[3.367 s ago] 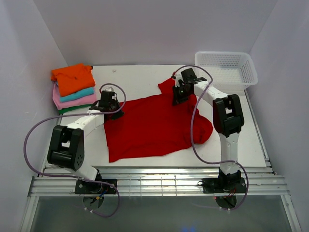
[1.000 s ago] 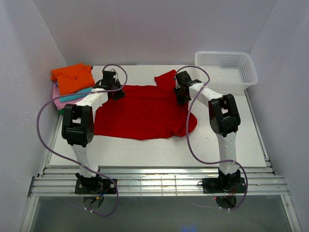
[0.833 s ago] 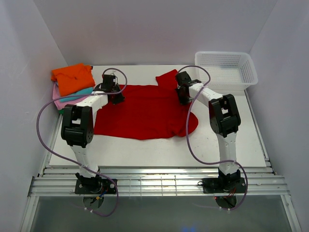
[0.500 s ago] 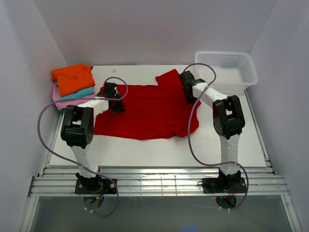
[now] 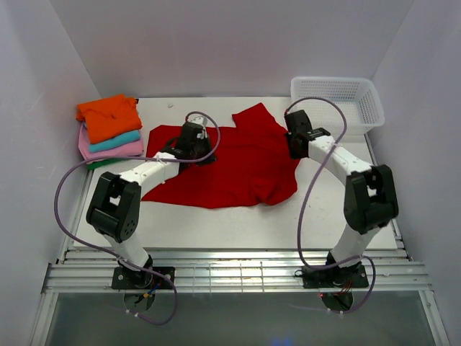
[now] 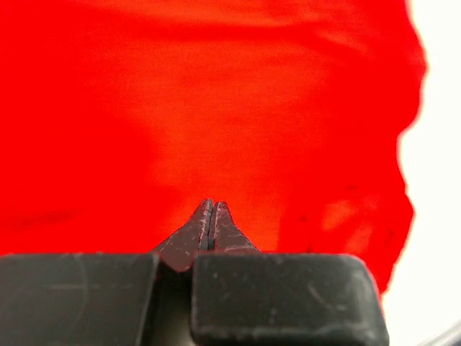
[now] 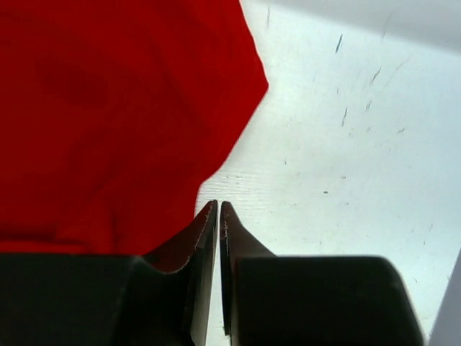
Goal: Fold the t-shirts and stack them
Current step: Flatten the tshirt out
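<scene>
Over the red t-shirt (image 5: 238,162) | left gripper (image 6: 210,205) stretched low, pinched closed, empty | right gripper (image 7: 218,207) above the collar-end edge, closed, empty | white table (image 5: 216,223), white walls (image 5: 216,43)

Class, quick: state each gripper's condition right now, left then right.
Left gripper: closed, nothing visibly pinched, over the red t-shirt.
Right gripper: closed, empty, beside the t-shirt's edge.

White table (image 5: 238,220) under a spread red t-shirt (image 5: 245,162), tee stack (image 5: 108,122), mesh basket (image 5: 346,115)
</scene>
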Controlling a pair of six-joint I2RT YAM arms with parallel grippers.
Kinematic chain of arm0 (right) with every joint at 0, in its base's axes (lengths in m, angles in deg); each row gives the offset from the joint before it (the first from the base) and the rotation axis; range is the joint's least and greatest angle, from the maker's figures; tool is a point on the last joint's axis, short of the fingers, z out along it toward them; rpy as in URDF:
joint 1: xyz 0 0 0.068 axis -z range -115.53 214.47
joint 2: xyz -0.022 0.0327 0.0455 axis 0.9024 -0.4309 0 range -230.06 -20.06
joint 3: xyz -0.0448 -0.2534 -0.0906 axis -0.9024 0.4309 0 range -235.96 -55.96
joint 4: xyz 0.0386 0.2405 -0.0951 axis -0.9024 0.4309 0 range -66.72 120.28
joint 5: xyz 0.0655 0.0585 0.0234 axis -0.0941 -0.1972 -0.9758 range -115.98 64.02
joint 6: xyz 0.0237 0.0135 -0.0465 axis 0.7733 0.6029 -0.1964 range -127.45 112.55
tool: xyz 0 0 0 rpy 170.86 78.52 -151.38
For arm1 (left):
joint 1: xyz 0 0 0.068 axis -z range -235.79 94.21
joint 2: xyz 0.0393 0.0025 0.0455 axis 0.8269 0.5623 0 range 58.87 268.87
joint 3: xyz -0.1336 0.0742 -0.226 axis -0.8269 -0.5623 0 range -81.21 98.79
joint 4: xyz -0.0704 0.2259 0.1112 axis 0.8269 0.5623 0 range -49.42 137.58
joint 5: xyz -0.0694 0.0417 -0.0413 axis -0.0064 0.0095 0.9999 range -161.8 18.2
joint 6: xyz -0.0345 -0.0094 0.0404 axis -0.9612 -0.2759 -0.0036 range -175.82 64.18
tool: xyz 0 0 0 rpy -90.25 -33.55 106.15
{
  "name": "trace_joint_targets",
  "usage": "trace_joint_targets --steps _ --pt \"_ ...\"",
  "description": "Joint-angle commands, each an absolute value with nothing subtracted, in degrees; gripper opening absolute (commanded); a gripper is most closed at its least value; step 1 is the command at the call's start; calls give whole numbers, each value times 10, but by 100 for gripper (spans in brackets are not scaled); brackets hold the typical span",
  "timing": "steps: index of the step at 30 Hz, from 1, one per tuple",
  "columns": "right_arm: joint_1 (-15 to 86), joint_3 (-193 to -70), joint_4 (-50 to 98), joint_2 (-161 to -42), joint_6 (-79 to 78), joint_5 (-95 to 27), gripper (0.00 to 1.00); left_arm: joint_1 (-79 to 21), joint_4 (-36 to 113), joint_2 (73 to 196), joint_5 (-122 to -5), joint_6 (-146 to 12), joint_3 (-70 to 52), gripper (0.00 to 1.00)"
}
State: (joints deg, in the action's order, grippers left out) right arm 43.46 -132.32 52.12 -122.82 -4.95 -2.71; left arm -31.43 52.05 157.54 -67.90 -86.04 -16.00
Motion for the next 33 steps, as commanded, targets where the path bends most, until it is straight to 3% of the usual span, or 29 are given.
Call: trace_joint_targets --steps 1,3,6,7,10,18,33 --pt "431 -1280 431 -1103 -45 -118 12 -271 441 1523 -665 -863 -168 0" --pt "431 -1259 425 -1048 -45 -183 13 -252 425 1522 -655 -868 -170 0" --pt "431 -1227 433 -1005 -37 -282 30 -231 417 1543 -652 -873 -161 0" --pt "431 -1216 431 -997 -28 -303 43 -227 418 1552 -652 -873 -156 0" --pt "428 -1171 421 -977 -16 -377 50 -215 413 1591 -649 -879 -141 0" --pt "416 -1064 359 -965 5 -447 51 -191 410 1689 -642 -886 -84 0" --pt "404 -1047 270 -1051 47 -480 51 -181 394 1716 -646 -894 -100 0"
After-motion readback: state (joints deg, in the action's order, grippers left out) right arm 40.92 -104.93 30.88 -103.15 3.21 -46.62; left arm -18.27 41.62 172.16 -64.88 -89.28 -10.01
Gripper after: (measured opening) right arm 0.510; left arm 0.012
